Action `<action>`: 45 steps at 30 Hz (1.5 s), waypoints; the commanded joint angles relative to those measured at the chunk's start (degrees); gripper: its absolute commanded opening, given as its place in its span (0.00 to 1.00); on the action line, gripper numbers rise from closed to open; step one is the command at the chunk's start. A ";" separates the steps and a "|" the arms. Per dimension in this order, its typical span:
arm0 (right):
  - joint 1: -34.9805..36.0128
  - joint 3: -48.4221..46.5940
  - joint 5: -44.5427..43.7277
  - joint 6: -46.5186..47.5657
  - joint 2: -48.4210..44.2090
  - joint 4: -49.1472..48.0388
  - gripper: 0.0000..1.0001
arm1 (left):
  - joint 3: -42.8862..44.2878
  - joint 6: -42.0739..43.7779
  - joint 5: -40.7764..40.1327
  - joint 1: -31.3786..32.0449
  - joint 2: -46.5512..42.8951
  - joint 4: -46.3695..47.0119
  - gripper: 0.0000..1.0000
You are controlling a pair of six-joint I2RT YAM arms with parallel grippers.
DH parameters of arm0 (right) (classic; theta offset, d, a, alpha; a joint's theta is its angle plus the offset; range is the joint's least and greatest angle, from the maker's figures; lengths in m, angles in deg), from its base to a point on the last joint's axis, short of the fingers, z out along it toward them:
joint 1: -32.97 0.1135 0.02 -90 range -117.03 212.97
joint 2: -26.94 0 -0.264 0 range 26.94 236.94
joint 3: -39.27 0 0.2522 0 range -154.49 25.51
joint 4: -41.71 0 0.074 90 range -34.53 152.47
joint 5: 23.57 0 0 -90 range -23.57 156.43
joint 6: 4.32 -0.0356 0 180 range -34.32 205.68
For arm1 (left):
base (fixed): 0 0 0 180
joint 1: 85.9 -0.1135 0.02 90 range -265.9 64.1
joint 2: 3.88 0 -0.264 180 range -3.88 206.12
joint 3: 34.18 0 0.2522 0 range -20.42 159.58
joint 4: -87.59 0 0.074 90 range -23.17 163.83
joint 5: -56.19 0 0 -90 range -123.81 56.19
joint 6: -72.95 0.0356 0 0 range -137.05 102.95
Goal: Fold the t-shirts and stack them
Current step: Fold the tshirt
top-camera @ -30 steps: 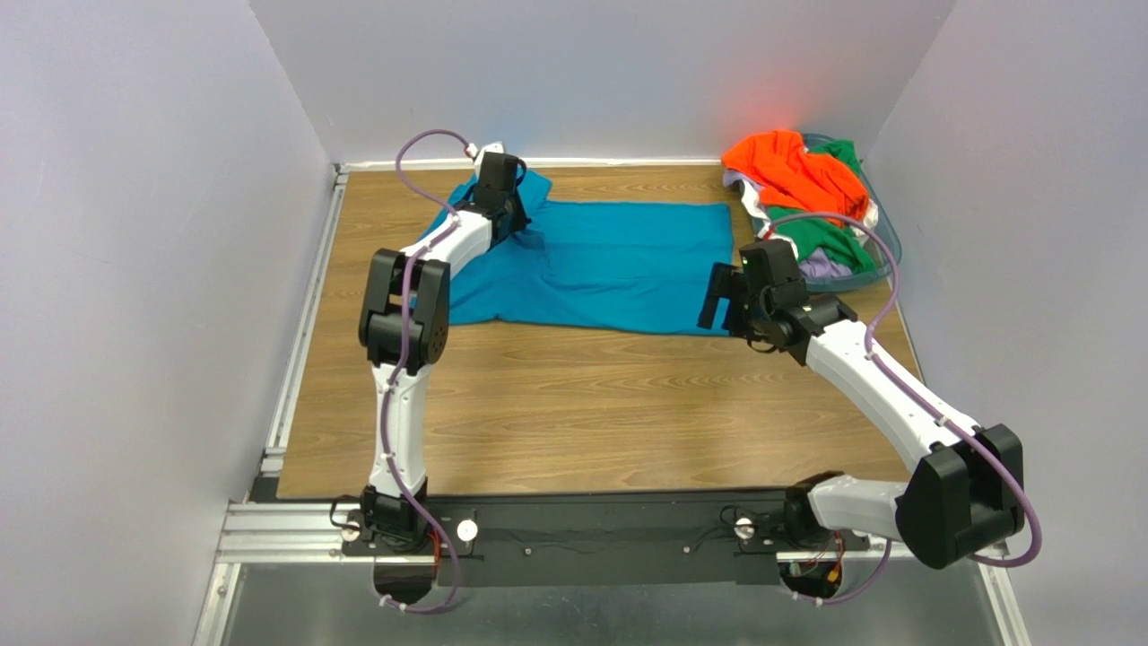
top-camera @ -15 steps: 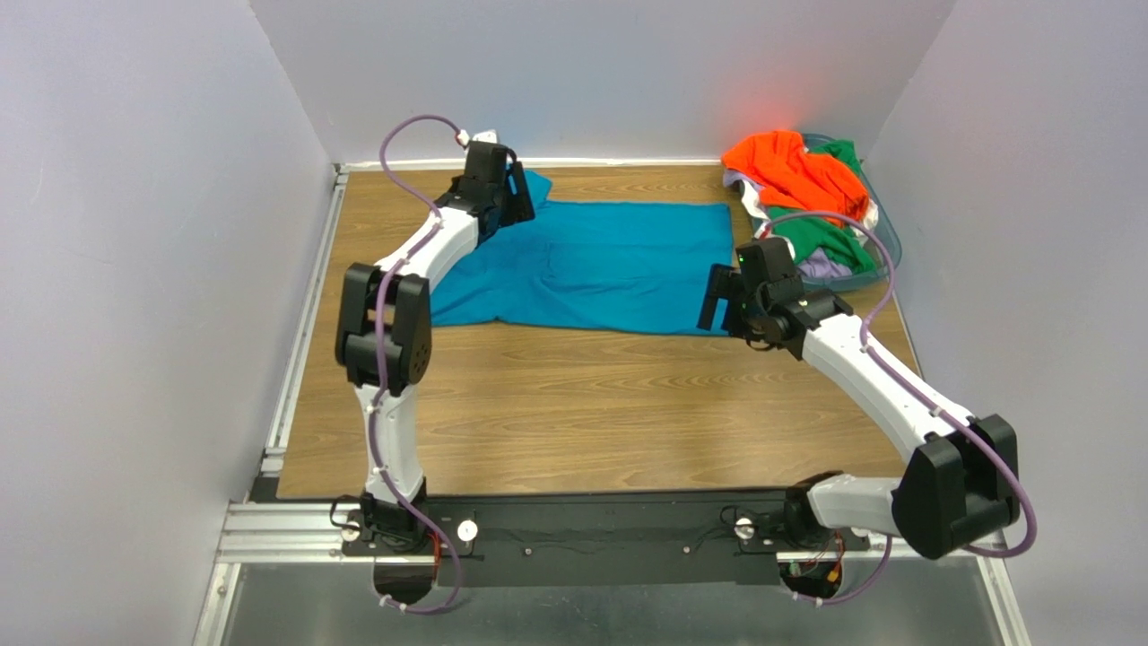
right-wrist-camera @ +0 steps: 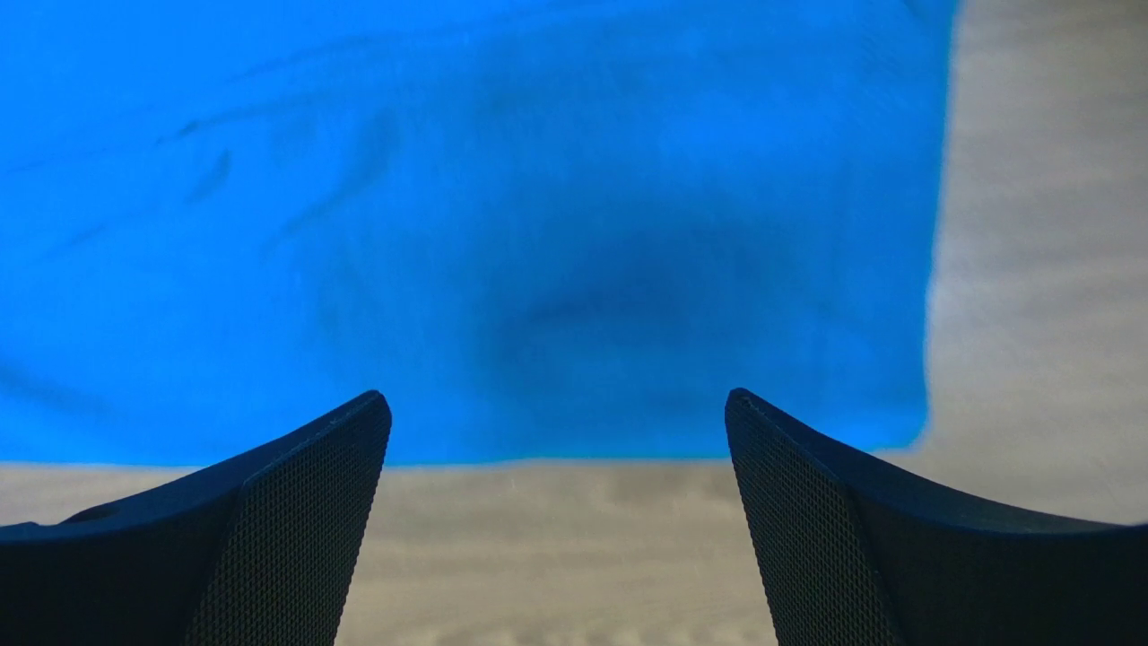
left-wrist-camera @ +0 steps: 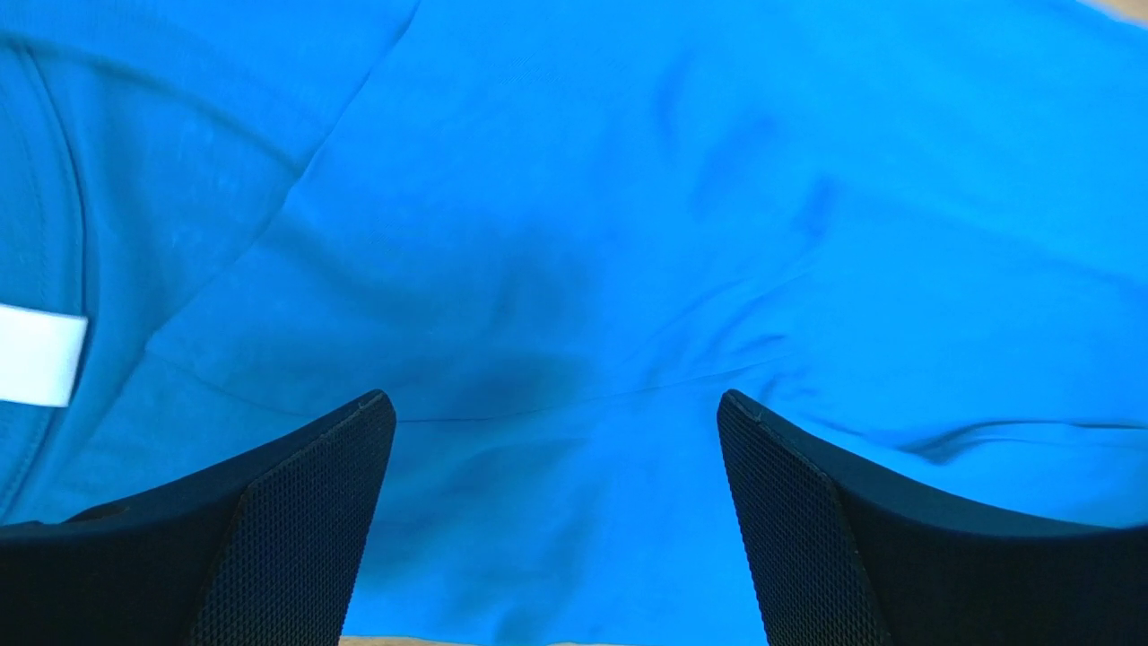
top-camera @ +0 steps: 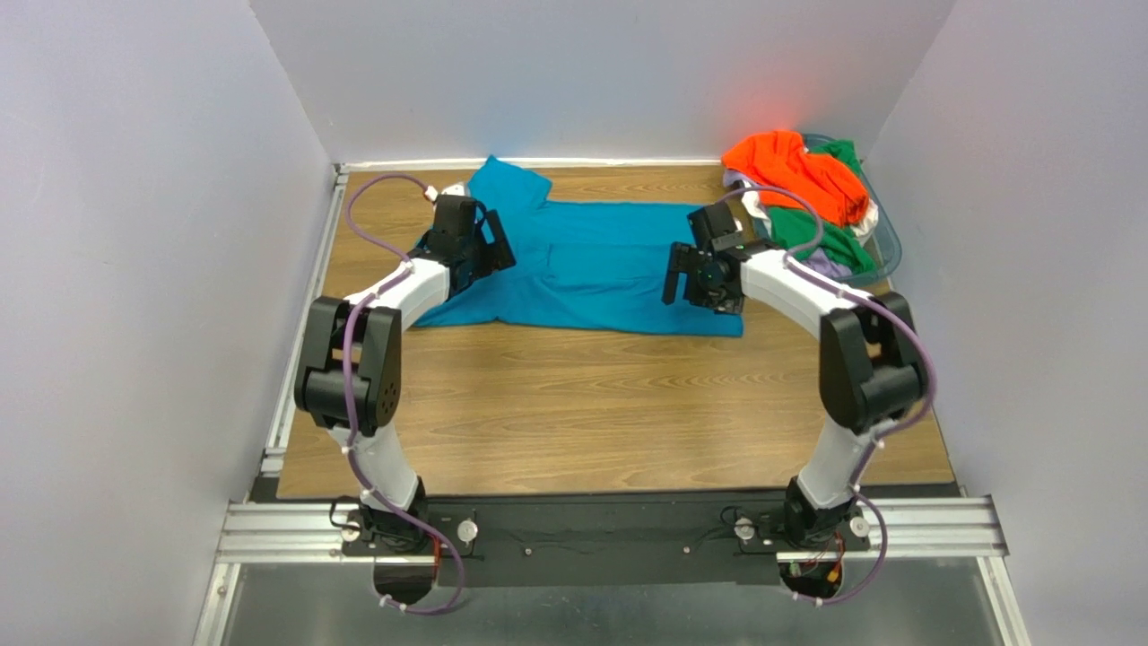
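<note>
A teal-blue t-shirt lies spread flat across the far middle of the table, one sleeve pointing to the back wall. My left gripper hovers open over its left shoulder. In the left wrist view the cloth fills the frame, the white neck label shows at the left, and nothing sits in the left gripper. My right gripper stands open over the shirt's right hem. The right wrist view shows the right gripper empty above the cloth's near right corner.
A clear bluish basket at the far right corner holds orange, green and pale shirts piled over its rim. White walls close in the left, back and right. Bare wooden table lies between the shirt and the arm bases.
My left gripper opened, let go of the shirt's far-left sleeve and drew back toward me. The right arm swung from the shirt's near right corner farther in over the right hem.
</note>
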 commanded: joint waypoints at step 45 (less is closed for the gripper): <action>-1.62 31.53 6.45 -1.34 -20.32 -2.34 1.00 | -36.26 -14.16 5.60 0.91 -27.90 -10.07 0.98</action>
